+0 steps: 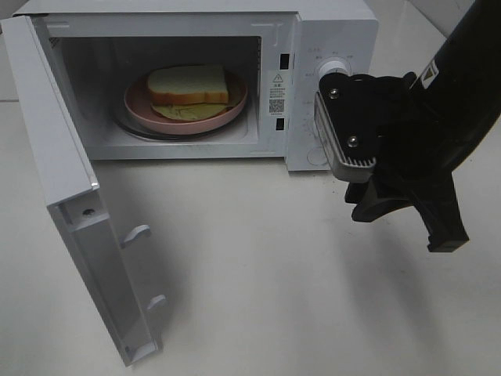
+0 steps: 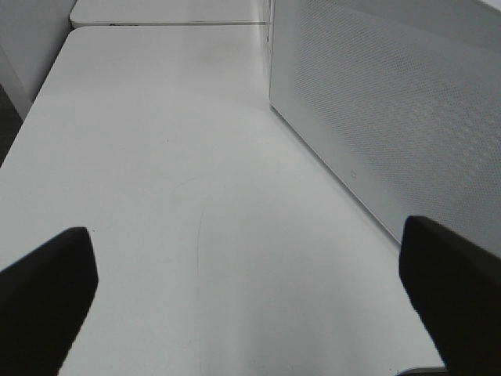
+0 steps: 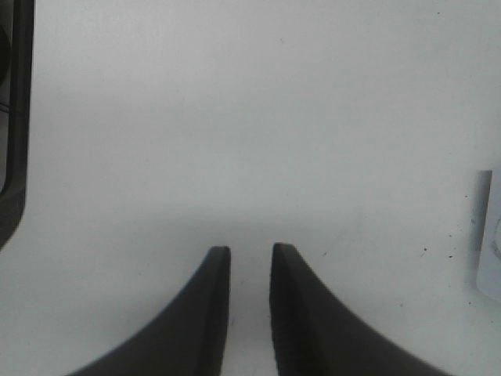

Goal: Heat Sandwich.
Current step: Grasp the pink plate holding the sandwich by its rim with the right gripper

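While the sandwich (image 1: 188,84) lies on the pink plate (image 1: 196,125) inside the white microwave (image 1: 329,31), the door (image 1: 47,133) stands wide open. Loading appears done; closing and starting remain. The right gripper (image 3: 250,251), before the control panel, shows fingers narrowly apart, empty. The left gripper (image 2: 250,258) is spread wide, empty, beside the microwave's side wall.
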`<action>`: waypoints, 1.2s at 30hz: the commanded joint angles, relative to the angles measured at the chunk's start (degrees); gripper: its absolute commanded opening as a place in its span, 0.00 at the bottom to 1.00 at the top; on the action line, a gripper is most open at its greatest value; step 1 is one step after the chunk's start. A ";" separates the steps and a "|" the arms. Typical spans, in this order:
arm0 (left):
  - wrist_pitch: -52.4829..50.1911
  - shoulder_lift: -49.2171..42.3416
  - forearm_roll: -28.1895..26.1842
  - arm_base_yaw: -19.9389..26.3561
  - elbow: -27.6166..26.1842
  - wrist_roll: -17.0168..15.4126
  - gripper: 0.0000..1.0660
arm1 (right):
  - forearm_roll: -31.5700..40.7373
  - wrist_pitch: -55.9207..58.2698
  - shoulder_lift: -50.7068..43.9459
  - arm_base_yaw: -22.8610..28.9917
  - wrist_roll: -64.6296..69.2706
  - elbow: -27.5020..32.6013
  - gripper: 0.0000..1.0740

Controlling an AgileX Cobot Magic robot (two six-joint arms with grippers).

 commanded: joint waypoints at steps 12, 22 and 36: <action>-0.74 -1.55 -0.40 0.23 0.17 -0.40 0.97 | -2.69 -4.18 -0.46 0.34 5.61 -0.23 0.88; -0.74 -1.55 -0.40 0.23 0.17 -0.40 0.97 | -5.61 -4.35 -0.46 0.34 5.73 -0.23 0.89; -0.74 -1.55 -0.40 0.23 0.17 -0.40 0.97 | -11.97 -6.99 2.75 3.04 5.79 -1.20 0.88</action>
